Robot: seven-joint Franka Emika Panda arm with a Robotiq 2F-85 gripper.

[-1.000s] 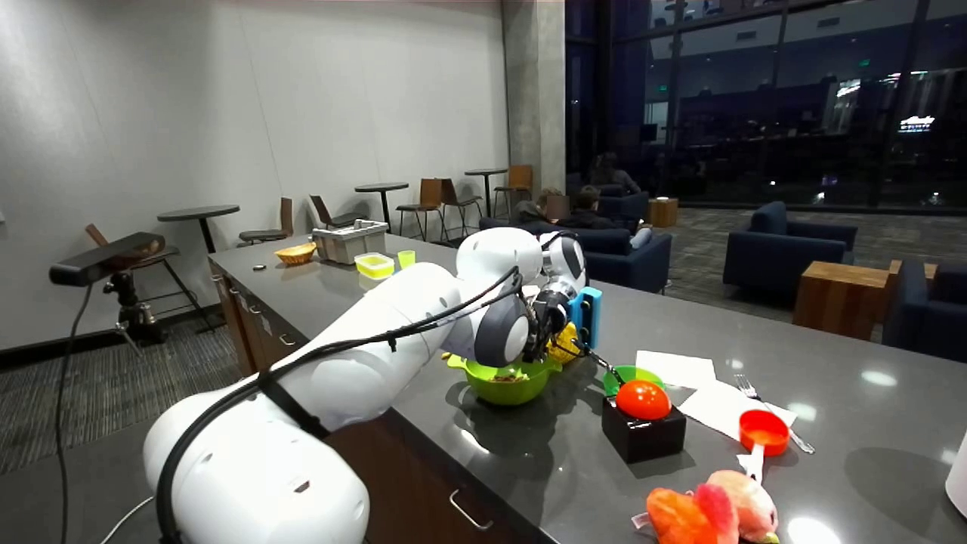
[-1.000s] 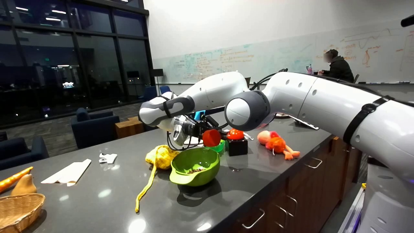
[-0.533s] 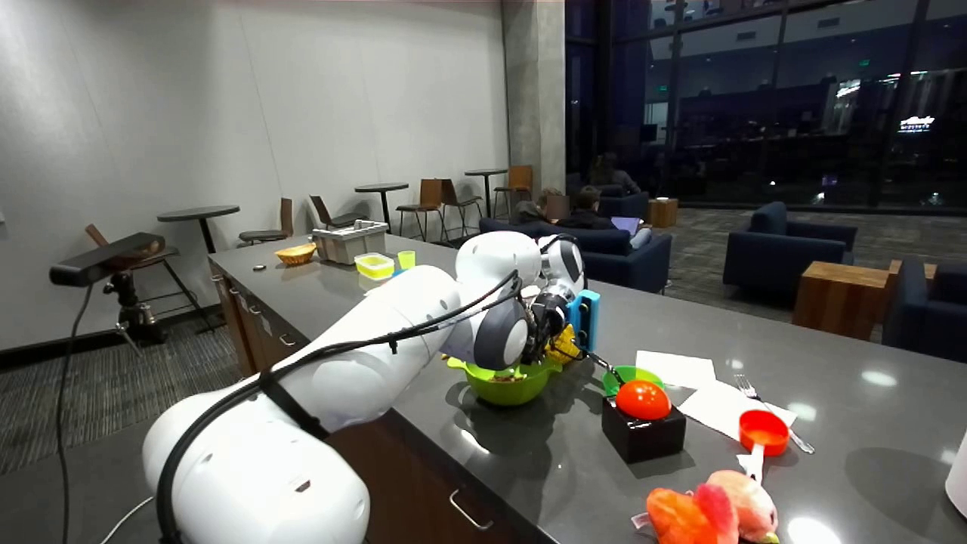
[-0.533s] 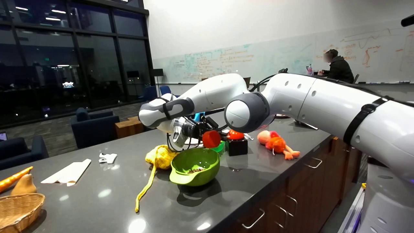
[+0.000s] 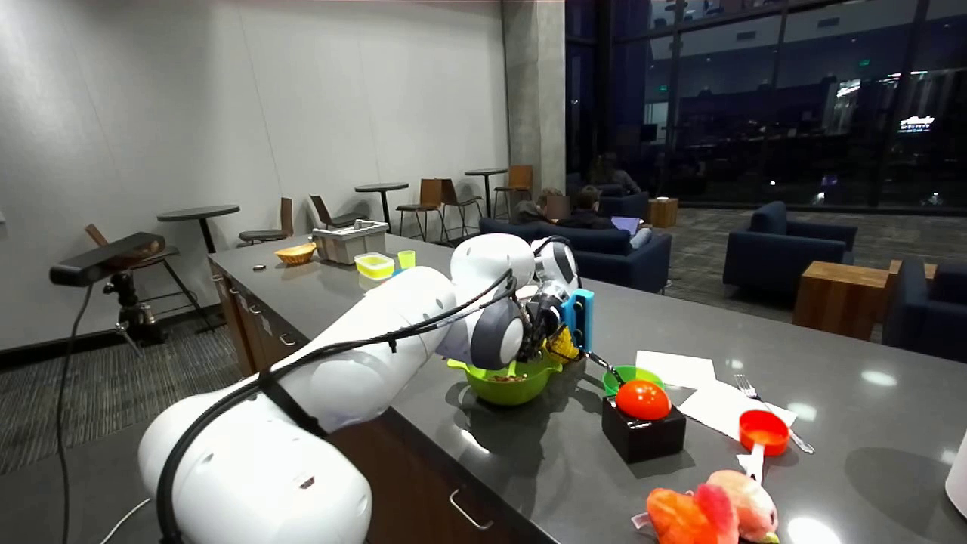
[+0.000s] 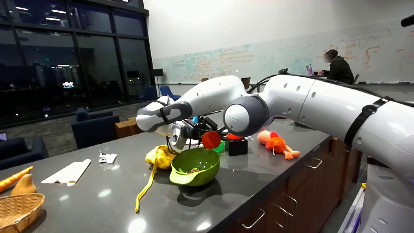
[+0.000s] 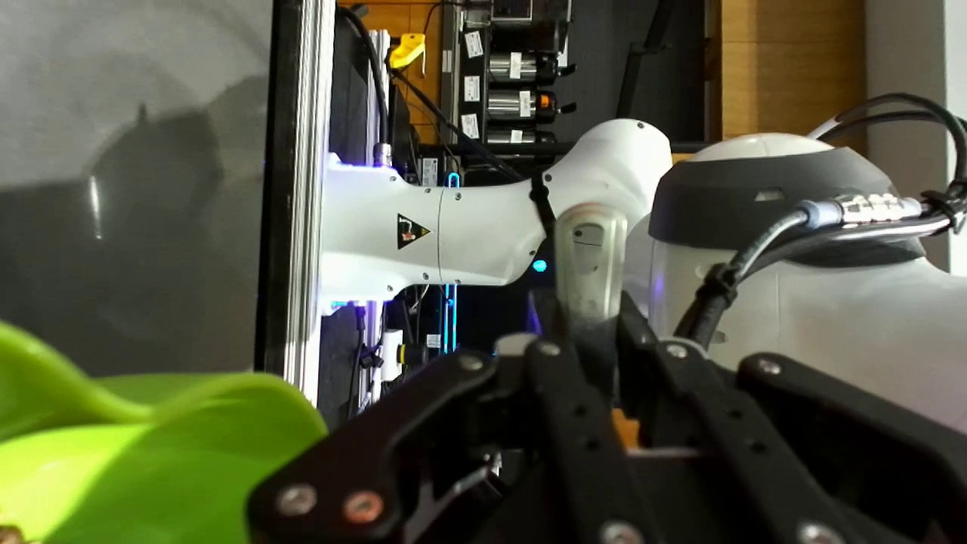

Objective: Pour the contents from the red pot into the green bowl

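My pincer (image 7: 591, 332) is clamped on the pale handle (image 7: 591, 253) of the red pot (image 6: 211, 139). From my wrist I see that handle pinched between the pincer's two sides, its rounded end poking out past them, but I cannot make out the red body there. An exterior view gives me that: the pot is tipped on its side just above the rim of the green bowl (image 6: 206, 177), a round red face toward the camera; base or mouth, I cannot tell which. In an exterior view where my white arm (image 5: 404, 304) reaches across, the pot is hidden altogether.

The bowl stands upright on the counter (image 6: 110, 210), and both exterior views show small brown bits (image 6: 195, 170) lying inside it. My wrist gives me only part of it, a flared lime edge low on the left.

A yellow knitted toy (image 6: 163, 157) sits just beside the bowl, seen nearly whole in an exterior view; a carrot (image 6: 14, 178) and a squash (image 6: 24, 186) show there too, well apart from it, near a wicker basket (image 6: 34, 207). A red cup (image 5: 761, 444) with a white handle and a fork (image 5: 748, 387) lie near white paper (image 5: 676, 368) in an exterior view. The red dome (image 6: 235, 136) on its black block (image 6: 237, 148) shows in both exterior views.
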